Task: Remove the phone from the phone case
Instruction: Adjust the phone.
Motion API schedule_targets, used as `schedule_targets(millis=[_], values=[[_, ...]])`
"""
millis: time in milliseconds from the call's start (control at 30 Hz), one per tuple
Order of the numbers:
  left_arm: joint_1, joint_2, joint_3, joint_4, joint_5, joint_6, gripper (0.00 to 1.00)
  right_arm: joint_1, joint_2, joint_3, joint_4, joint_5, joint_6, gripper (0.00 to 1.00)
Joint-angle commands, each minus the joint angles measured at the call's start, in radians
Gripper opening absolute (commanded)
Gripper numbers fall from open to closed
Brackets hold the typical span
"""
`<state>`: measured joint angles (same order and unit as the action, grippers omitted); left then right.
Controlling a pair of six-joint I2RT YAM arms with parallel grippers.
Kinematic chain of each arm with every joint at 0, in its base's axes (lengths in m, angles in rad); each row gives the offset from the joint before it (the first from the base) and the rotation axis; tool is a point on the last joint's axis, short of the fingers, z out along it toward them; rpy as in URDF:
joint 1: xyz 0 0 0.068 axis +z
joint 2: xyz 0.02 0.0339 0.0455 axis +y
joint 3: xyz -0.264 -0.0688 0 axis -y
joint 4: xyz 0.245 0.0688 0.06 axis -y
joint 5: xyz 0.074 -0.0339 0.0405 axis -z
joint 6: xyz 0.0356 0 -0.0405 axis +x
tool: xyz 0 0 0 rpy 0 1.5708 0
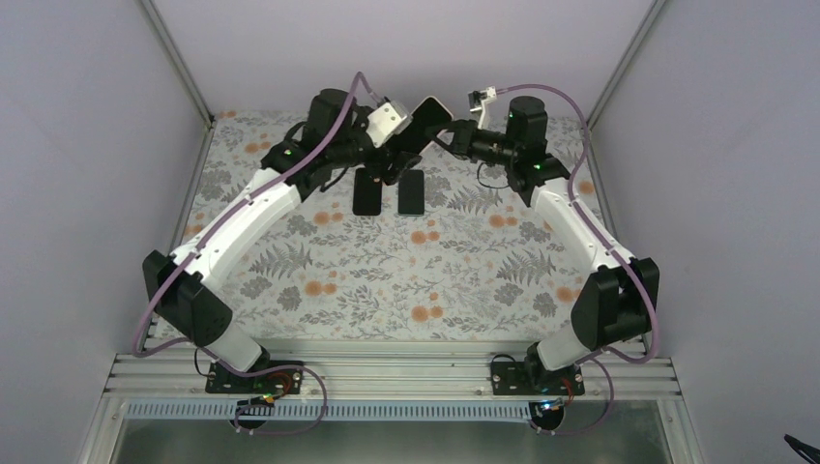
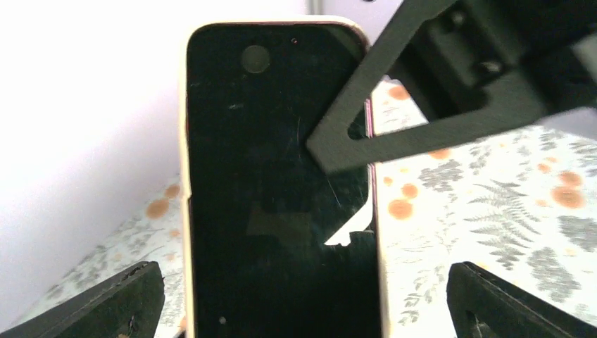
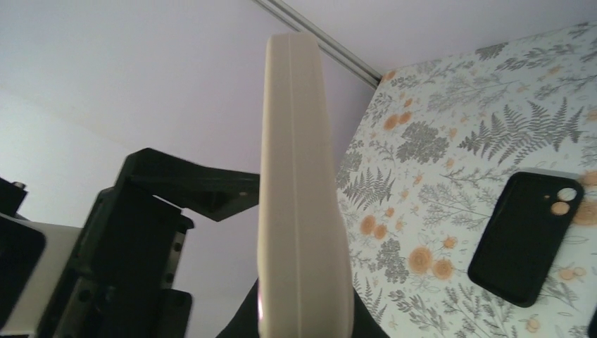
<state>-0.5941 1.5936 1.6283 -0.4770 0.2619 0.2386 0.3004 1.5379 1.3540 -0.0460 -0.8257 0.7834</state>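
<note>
The phone (image 2: 274, 176), its dark screen facing the left wrist camera, sits in a cream phone case (image 2: 184, 141) and is held up in the air at the back of the table (image 1: 426, 118). My right gripper (image 1: 451, 135) is shut on the cased phone; one of its black fingers (image 2: 422, 105) presses the screen near the upper right edge. The right wrist view shows the phone case (image 3: 303, 176) edge-on, rising from my right gripper (image 3: 303, 320). My left gripper (image 2: 303, 299) is open, its fingers (image 2: 134, 299) standing well clear on either side of the phone.
Two black phone-shaped items (image 1: 366, 191) (image 1: 412, 191) lie flat on the floral table under the grippers. One is a black case with camera cutouts (image 3: 524, 236). White walls and metal posts (image 1: 179, 58) close in the back and sides.
</note>
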Motion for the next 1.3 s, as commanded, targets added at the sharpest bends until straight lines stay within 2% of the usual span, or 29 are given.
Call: schedule_targets(millis=[0,133,267,467,667,833,1067,1267], values=[[0.069,-0.088,-0.031,-0.042,0.303,0.032,1.00,-0.044,-0.056,-0.006,0.056,-0.112,-0.081,0.04],[0.147,-0.129,-0.058,-0.155,0.573,0.102,1.00,-0.066,-0.060,0.022,0.025,-0.238,-0.183,0.04],[0.223,-0.152,-0.079,-0.225,0.746,0.134,1.00,-0.066,-0.080,0.044,-0.039,-0.319,-0.308,0.04],[0.255,-0.193,-0.128,-0.221,0.881,0.174,0.90,-0.067,-0.122,0.039,-0.103,-0.460,-0.427,0.04],[0.255,-0.240,-0.199,-0.249,0.974,0.240,0.74,-0.068,-0.160,0.039,-0.190,-0.554,-0.535,0.04],[0.251,-0.289,-0.285,-0.239,0.972,0.264,0.60,-0.068,-0.201,-0.009,-0.133,-0.595,-0.517,0.04],[0.242,-0.306,-0.335,-0.126,0.890,0.142,0.51,-0.066,-0.216,-0.017,-0.126,-0.621,-0.515,0.04],[0.219,-0.279,-0.310,-0.108,0.900,0.112,0.50,-0.061,-0.223,-0.027,-0.129,-0.614,-0.521,0.04]])
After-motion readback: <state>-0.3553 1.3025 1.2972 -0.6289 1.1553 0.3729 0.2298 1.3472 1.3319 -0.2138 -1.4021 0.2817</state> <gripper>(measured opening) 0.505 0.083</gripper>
